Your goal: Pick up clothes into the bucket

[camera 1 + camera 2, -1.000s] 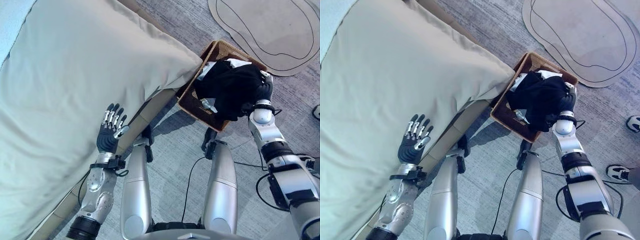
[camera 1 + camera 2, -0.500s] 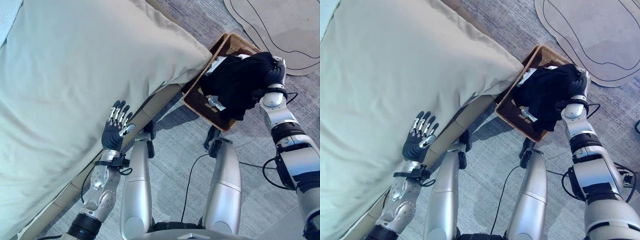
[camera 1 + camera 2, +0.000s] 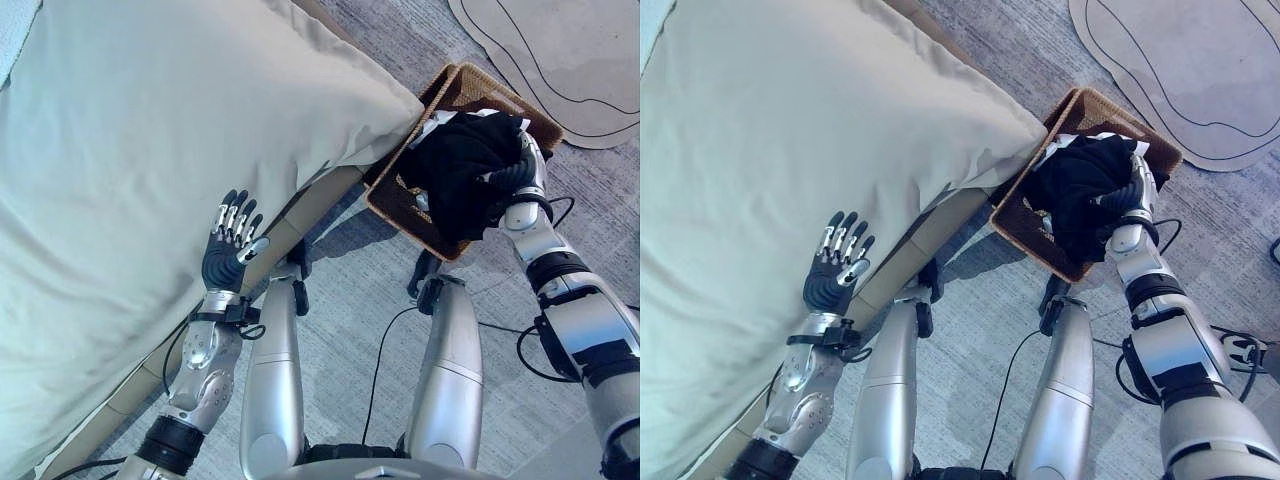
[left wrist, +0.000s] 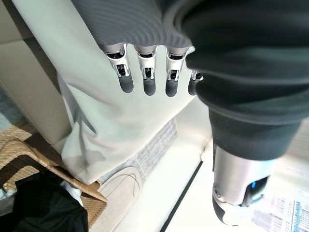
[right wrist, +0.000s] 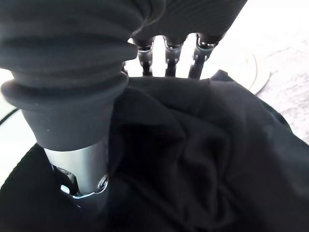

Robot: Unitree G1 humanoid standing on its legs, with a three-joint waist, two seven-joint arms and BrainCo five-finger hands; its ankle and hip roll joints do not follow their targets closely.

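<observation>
Now my right hand (image 3: 520,172) sits lower than half a second ago, down on the black clothes (image 3: 455,170) piled in the wicker basket (image 3: 400,205) on the floor beside the bed (image 3: 150,150). Fingers are visible above the cloth in the right wrist view, spread open, so they do not grip it. The bundle has dropped into the basket instead of hanging above it. My left hand (image 3: 228,255) stays raised over the bed edge, fingers straight, holding nothing.

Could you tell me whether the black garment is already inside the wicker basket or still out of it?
Inside: the black garment lies bunched in the wicker basket, with the right hand on it.
</observation>
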